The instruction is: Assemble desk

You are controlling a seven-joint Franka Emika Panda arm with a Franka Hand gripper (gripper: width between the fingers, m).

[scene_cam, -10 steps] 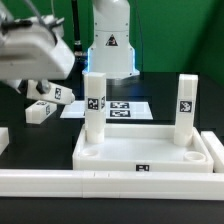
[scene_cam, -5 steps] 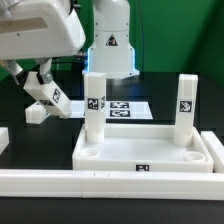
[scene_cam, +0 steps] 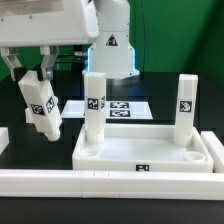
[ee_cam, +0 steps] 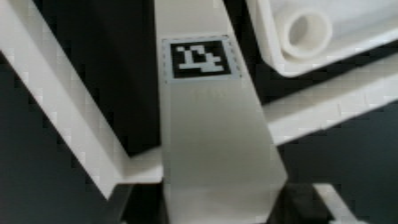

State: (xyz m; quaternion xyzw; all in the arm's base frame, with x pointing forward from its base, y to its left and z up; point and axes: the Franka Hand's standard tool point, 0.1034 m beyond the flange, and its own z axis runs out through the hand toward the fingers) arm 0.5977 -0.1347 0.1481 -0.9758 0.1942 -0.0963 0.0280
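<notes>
Exterior view: claw (scene_cam: 37,88) clamped partway closed on a loose leg (scene_cam: 44,114), carried tilted and off the black surface beside the desk top (scene_cam: 145,152), likely bound for an empty front socket, since fitted leg (scene_cam: 95,105) and second fitted leg (scene_cam: 187,103) already stand upright.

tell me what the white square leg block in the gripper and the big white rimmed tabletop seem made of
White square leg block: likely plastic, smooth matte faces, crisp edges, black-and-white tag stuck on. Large white rimmed tabletop: probably the same plastic, uniform matte white, rounded corner sockets.
</notes>
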